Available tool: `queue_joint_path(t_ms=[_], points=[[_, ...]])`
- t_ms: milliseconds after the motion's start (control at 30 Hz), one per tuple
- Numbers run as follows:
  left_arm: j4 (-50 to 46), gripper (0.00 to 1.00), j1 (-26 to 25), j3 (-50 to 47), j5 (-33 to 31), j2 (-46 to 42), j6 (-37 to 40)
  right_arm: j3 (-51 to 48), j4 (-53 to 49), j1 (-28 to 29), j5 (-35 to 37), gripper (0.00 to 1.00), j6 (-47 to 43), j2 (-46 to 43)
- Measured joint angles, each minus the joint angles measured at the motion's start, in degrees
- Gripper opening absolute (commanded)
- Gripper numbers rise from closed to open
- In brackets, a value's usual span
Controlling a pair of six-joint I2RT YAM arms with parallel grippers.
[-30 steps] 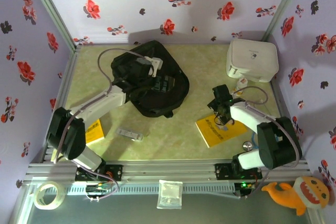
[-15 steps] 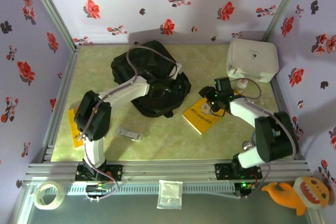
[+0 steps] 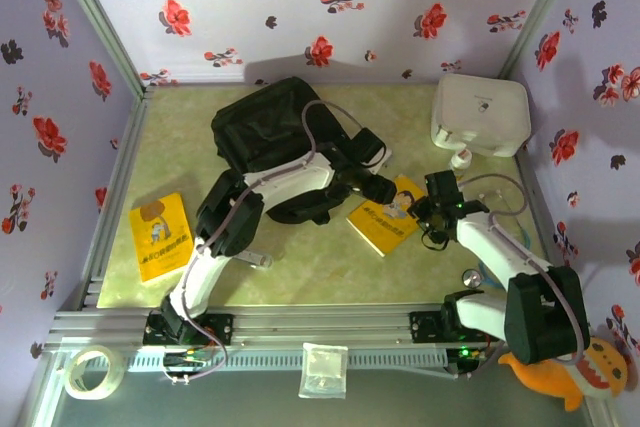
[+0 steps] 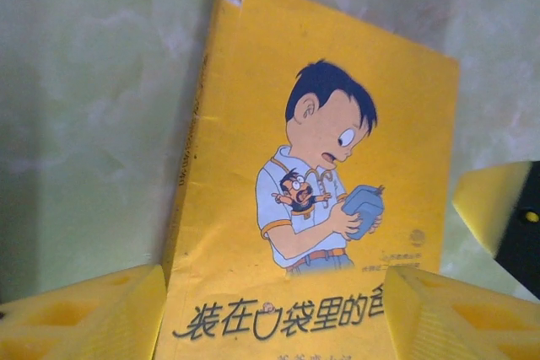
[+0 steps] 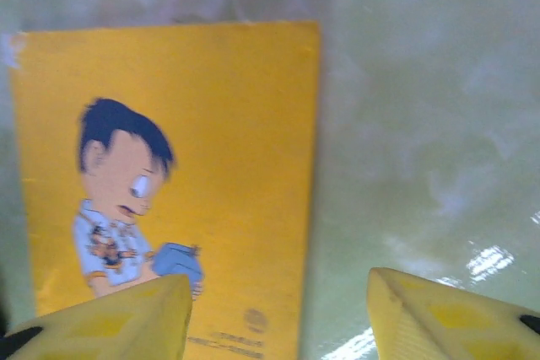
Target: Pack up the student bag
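Observation:
The student bag (image 3: 285,137) is a black soft backpack lying at the back left of the table. A yellow book with a cartoon boy (image 3: 385,215) lies flat just right of it. My left gripper (image 3: 383,188) hovers over the book's far edge, and in the left wrist view the left gripper (image 4: 274,318) stands open with its yellow fingers (image 4: 80,314) either side of the cover (image 4: 321,166). My right gripper (image 3: 432,214) is at the book's right side. In the right wrist view the right gripper (image 5: 278,318) is open, the book's (image 5: 186,166) right edge between its fingers.
A second yellow book (image 3: 160,235) lies near the left edge. A white rounded hard case (image 3: 480,112) stands at the back right with a small white object (image 3: 462,157) in front of it. A small round metal piece (image 3: 470,275) lies by the right arm's base.
My left arm swung right from over the bag to the book. The book slid left toward the bag, and my right gripper drew back to its right side. Both jaws narrowed.

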Motion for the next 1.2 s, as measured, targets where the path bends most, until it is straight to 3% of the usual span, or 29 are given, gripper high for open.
queue_joint_path(t_ms=[233, 833, 1200], points=[[-4.1, 0.63, -0.3, 3.2, -1.6, 4.9, 0.0, -0.4, 1.0, 0.0, -1.5, 0.39, 0.4, 2.1], [-8.4, 0.65, -0.3, 8.4, -1.7, 9.2, 0.4, -0.9, 4.3, 0.0, -3.8, 0.32, 0.4, 6.1], [-10.4, 0.55, 0.7, 10.5, 3.5, 10.3, 0.0, -1.6, 7.6, 0.0, -4.4, 0.31, 1.8, 7.4]])
